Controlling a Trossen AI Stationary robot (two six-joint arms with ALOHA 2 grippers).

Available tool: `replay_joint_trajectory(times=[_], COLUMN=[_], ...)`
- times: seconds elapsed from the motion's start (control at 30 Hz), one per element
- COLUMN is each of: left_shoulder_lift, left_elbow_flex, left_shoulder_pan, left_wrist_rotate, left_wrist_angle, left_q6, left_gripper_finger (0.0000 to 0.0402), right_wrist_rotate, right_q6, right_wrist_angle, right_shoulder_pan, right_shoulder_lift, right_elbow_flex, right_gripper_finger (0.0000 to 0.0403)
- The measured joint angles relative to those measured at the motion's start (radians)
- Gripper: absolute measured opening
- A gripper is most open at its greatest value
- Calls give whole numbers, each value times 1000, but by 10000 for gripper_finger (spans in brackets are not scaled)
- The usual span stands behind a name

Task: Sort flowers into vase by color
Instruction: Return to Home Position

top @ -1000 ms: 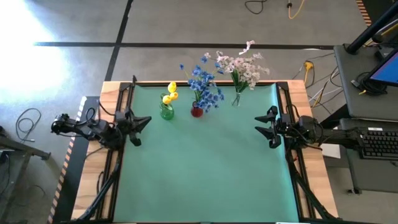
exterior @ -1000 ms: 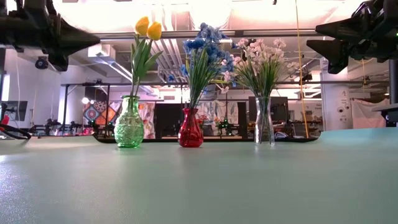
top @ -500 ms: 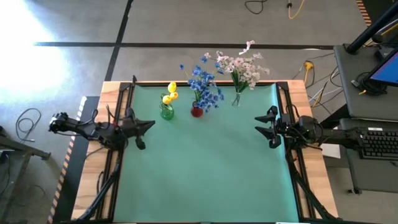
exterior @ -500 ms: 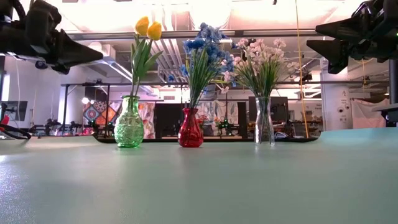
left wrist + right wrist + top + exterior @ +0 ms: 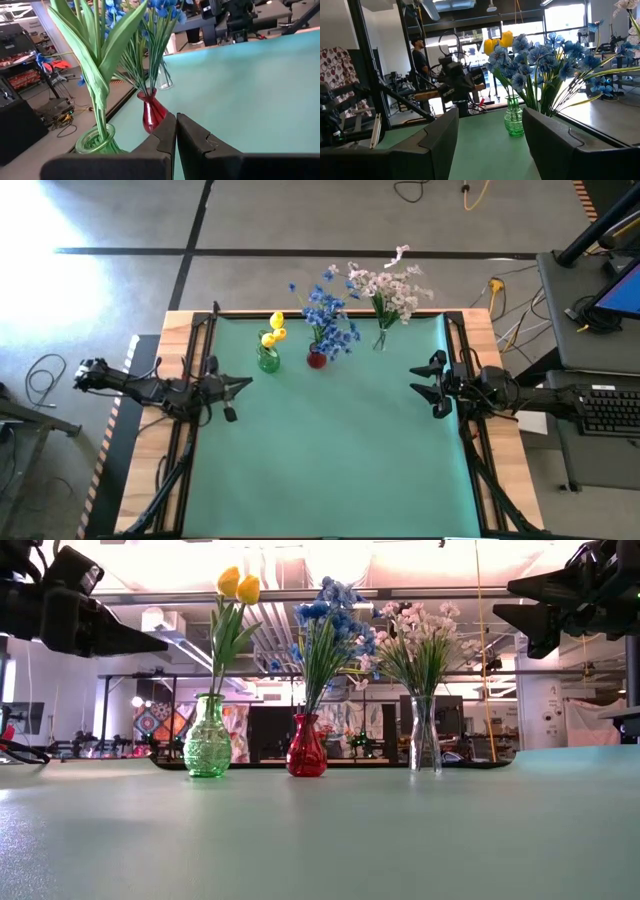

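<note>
Three vases line the far edge of the green mat (image 5: 330, 470) in your overhead shot. The green vase (image 5: 267, 361) carries the yellow flowers (image 5: 276, 328). Beside it, the red vase (image 5: 316, 360) has the blue flowers (image 5: 328, 315). The transparent vase (image 5: 380, 340) holds the pink-white flowers (image 5: 392, 285), furthest toward the right side. Your left gripper (image 5: 243, 383) hangs at the mat's left edge, near the green vase but clear of it. Your right gripper (image 5: 414, 380) sits at the right edge, well apart from the transparent vase.

Down at table level, all three vases stand upright in a row, one colour to each. Both grippers are up high at the sides, touching nothing.

On your left wrist camera, the fingers (image 5: 165, 137) are pressed together with nothing between them. The red and green vases sit just past the tips.

On your right wrist camera, the fingers (image 5: 442, 132) are spread wide and empty. You're looking across the mat at the green vase, with the left gripper farther off and a person (image 5: 421, 57) standing in the room behind.
</note>
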Motion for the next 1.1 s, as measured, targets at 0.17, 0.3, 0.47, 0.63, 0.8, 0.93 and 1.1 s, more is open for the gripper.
replay_joint_trajectory(times=[0.17, 0.3, 0.47, 0.63, 0.8, 0.93, 1.1], left_shoulder_lift=[20, 34, 48, 60, 71, 77, 87], left_elbow_flex=[0, 0, 0, 0, 0, 0, 0], left_shoulder_pan=[0, 0, 0, 0, 0, 0, 0], left_wrist_rotate=[0, -1, -1, -1, -1, -1, -1], left_wrist_angle=[0, 0, 0, 0, 0, 0, 0], left_q6=[0, 0, 0, 0, 0, 0, 0], left_gripper_finger=[0, 0, 0, 0, 0, 0, 0], right_wrist_rotate=[0, 0, 0, 0, 0, 0, 0], right_q6=[0, 0, 0, 0, 0, 0, 0], right_wrist_angle=[0, 0, 0, 0, 0, 0, 0], right_shoulder_pan=[0, 0, 0, 0, 0, 0, 0], right_shoulder_lift=[0, 0, 0, 0, 0, 0, 0], right_elbow_flex=[0, 0, 0, 0, 0, 0, 0], right_gripper_finger=[212, 212, 212, 212, 212, 212, 212])
